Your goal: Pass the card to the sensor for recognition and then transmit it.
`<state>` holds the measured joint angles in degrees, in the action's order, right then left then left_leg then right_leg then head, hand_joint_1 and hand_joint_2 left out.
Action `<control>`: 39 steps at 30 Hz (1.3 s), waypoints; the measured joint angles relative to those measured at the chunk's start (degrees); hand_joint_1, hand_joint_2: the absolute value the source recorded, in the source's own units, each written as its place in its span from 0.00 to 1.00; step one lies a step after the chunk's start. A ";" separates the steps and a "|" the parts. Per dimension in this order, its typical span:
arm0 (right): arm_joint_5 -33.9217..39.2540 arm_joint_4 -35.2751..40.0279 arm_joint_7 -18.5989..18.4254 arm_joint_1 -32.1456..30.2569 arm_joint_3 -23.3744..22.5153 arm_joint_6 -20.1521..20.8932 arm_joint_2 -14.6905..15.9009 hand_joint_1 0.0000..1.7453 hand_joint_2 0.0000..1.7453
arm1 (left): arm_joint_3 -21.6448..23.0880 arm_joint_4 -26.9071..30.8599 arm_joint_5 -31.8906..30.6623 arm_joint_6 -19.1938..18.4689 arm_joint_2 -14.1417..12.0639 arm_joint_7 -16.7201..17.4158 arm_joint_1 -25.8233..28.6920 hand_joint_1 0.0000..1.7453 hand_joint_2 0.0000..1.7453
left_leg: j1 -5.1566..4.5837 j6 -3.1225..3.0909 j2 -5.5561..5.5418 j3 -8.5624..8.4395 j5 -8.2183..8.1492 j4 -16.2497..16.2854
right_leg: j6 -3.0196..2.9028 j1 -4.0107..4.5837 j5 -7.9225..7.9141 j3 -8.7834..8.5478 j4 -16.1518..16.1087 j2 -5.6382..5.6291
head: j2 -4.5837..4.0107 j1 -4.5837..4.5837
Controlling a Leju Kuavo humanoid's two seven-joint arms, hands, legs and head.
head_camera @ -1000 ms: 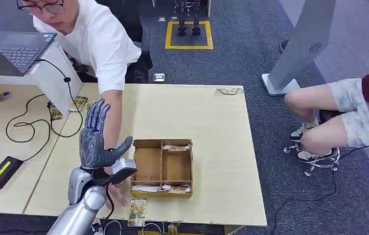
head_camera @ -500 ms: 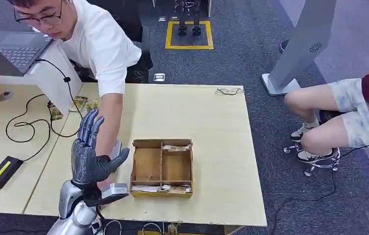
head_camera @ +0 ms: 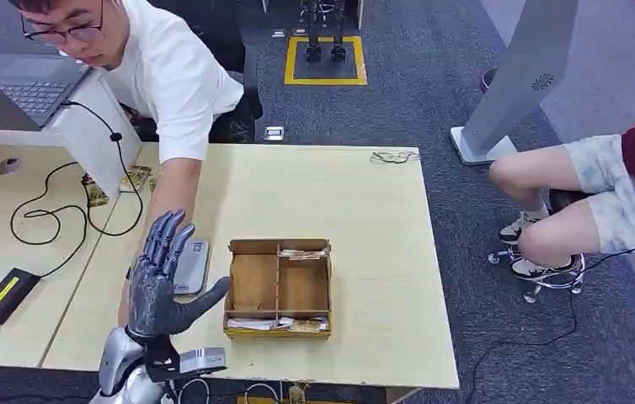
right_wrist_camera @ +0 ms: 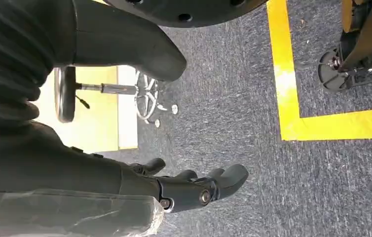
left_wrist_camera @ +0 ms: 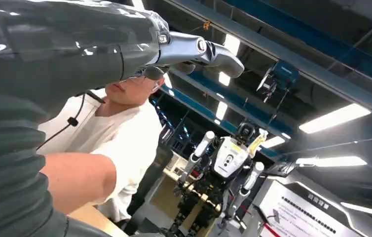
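**A:** Start at your left. Why is that hand up in the air?

**B:** My left hand (head_camera: pixel 161 278) is raised over the near-left part of the bench (head_camera: pixel 365 219), palm turned forward, fingers spread, thumb out to the side. It holds nothing. I judge it is up there to stay out of the way: a person's arm (head_camera: pixel 175 198) reaches down just behind it, and I cannot tell what that arm's hand is doing.

**A:** And the flat grey thing beside it?

**B:** I take that for the sensor (head_camera: pixel 190 266). It lies flat on the bench between my raised hand and the wooden box (head_camera: pixel 279 288), close to both, so a card needs only a short trip to it.

**A:** Where is the card, then?

**B:** Cards (head_camera: pixel 276 324) lie in the box's narrow front compartment, and more in the narrow back one. The two big compartments look bare. No card is in my hand yet.

**A:** Your other hand?

**B:** My right hand (right_wrist_camera: pixel 100 170) hangs beside me above the carpet, fingers (right_wrist_camera: pixel 208 185) loosely bent, apart from the thumb, holding nothing. I judge it is just parked.
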<state>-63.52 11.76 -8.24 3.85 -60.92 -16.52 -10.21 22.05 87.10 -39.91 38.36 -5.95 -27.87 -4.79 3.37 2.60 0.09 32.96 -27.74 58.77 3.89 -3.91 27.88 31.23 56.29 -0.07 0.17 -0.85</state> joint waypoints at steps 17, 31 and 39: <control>0.00 0.00 0.02 0.00 -0.33 -0.17 0.00 0.00 1.00 | 0.13 -0.02 -0.98 0.15 0.00 1.99 0.06 0.00 1.00 | 0.00 0.00 0.00 0.00 0.00 0.00 | 0.00 0.00 0.00 0.00 0.00 0.00 | 0.00 0.02; 0.11 0.00 0.00 0.00 -0.57 -0.20 0.00 0.00 1.00 | 0.13 -0.02 -1.03 0.20 0.02 2.05 0.41 0.00 1.00 | 0.00 0.00 0.00 0.00 0.00 0.00 | 0.00 0.00 0.00 0.00 0.00 0.00 | 0.00 0.00; 0.15 0.00 0.00 -0.01 -0.70 -0.37 0.00 0.00 1.00 | 0.13 -0.02 -1.16 0.33 0.31 2.34 1.34 0.00 1.00 | 0.00 0.00 0.00 0.00 0.00 0.00 | 0.00 0.00 0.00 0.01 0.00 0.00 | 0.00 0.02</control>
<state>-63.36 11.76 -8.24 3.84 -61.61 -16.90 -10.21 22.18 87.08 -41.07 38.69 -5.64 -25.53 -3.45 3.37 2.60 0.09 32.96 -27.74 58.77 3.89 -3.91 27.88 31.23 56.29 -0.07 0.17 -0.83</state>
